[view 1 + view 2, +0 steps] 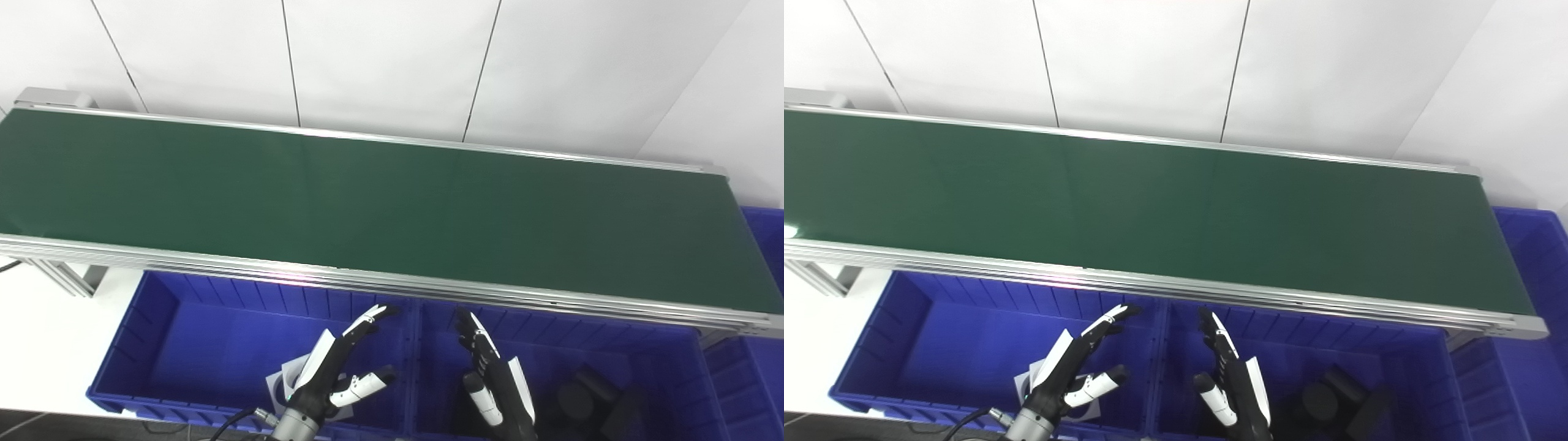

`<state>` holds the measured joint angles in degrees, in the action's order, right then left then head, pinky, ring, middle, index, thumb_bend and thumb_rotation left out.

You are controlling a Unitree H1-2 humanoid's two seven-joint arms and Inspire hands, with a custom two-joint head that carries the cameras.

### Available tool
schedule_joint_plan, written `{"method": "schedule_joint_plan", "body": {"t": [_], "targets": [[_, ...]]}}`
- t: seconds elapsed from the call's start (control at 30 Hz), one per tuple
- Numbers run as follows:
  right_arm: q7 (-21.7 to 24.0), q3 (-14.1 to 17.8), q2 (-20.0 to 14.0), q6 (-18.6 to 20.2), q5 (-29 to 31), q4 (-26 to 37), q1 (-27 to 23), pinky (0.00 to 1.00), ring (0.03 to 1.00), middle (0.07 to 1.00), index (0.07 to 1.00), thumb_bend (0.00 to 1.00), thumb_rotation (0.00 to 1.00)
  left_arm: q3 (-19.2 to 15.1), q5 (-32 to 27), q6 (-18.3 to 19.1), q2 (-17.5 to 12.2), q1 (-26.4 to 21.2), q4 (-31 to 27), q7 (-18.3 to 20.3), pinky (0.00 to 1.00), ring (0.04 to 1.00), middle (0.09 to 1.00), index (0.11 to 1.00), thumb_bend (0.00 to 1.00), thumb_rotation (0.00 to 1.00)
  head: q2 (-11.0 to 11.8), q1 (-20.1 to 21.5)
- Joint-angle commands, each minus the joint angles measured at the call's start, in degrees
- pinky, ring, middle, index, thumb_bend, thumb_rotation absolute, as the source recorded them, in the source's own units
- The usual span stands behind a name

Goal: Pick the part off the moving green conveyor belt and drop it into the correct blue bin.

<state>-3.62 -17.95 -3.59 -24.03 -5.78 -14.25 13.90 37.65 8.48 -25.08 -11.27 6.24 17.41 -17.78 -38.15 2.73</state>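
You see both arms come up from the bottom edge. Your left hand (334, 376) tilts to the right, with its fingers (367, 318) stretched out and apart and its thumb sticking out to the side. Your right hand (493, 380) points up and a little left, fingers straight, thumb out. Both hold nothing and do not touch.

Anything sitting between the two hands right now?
Only the blue divider wall where the two blue bins meet, in both eye views. The left hand and right hand hang open, holding nothing.
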Motion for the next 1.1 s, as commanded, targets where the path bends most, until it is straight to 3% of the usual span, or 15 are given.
{"method": "schedule_joint_plan", "body": {"t": [0.0,0.27,0.4,0.5,0.63,0.77,0.93,0.97,1.07], "targets": [[-1.0,-0.7,-0.1,-2.9,0.2,0.8,-0.4,0.97,0.985,0.984,0.938,0.95,0.95,-0.6,-1.6,-1.8,0.3,-0.2,-2.3,2.6,0.94,0.982,0.986,0.916,0.85,0.97,0.1,-0.1],[-2.7,-2.2,-1.3,-2.9,-0.4,0.9,-0.3,1.00,1.000,0.996,0.947,0.97,0.99,-3.9,-4.7,-1.8,2.5,1.3,-3.2,9.8,0.98,1.000,0.998,0.906,0.89,1.00,1.3,-1.1],[-4.9,-3.5,-1.9,-2.9,-1.6,1.2,-0.2,1.00,1.000,0.995,0.946,0.98,0.99,-7.2,-7.9,-1.8,4.1,2.1,-2.7,14.5,1.00,1.000,0.987,0.894,0.85,1.00,2.1,-1.5],[-7.8,-5.1,-2.7,-2.9,-3.3,1.3,-0.3,0.99,1.000,0.992,0.951,0.97,1.00,-9.8,-10.2,-1.8,5.6,3.0,-2.5,18.3,0.99,1.000,0.984,0.896,0.83,1.00,2.1,-1.8],[-9.9,-6.8,-3.5,-2.9,-3.1,1.5,-0.6,1.00,1.000,0.995,0.955,0.96,1.00,-13.1,-14.0,-1.8,7.6,3.8,-1.8,23.7,0.98,0.997,0.990,0.918,0.87,1.00,1.9,-1.9],[-11.2,-8.0,-3.8,-2.9,-3.1,1.7,-0.9,1.00,1.000,0.999,0.958,0.96,1.00,-16.1,-14.9,-1.8,9.0,4.4,-1.1,27.2,0.97,0.991,0.996,0.947,0.87,1.00,0.9,-0.5],[-13.1,-9.9,-2.9,-2.9,-4.0,0.7,-2.3,0.97,0.989,0.988,0.949,0.94,0.98,-19.7,-15.7,-1.8,8.6,4.6,-1.6,31.0,0.99,0.998,1.000,0.962,0.91,1.00,-1.8,10.1],[-13.6,-10.3,-2.3,-2.9,-4.5,0.3,-2.8,0.97,0.986,0.986,0.947,0.94,0.98,-20.5,-16.4,-1.8,8.3,4.5,-1.7,32.2,1.00,0.999,1.000,0.967,0.91,1.00,-2.3,14.7],[-15.3,-11.2,-0.7,-2.9,-5.5,-0.9,-3.9,0.96,0.974,0.976,0.937,0.94,0.97,-22.8,-17.3,-1.8,7.7,4.2,-1.8,35.2,1.00,1.000,1.000,0.983,0.93,1.00,-2.4,19.1]]}}
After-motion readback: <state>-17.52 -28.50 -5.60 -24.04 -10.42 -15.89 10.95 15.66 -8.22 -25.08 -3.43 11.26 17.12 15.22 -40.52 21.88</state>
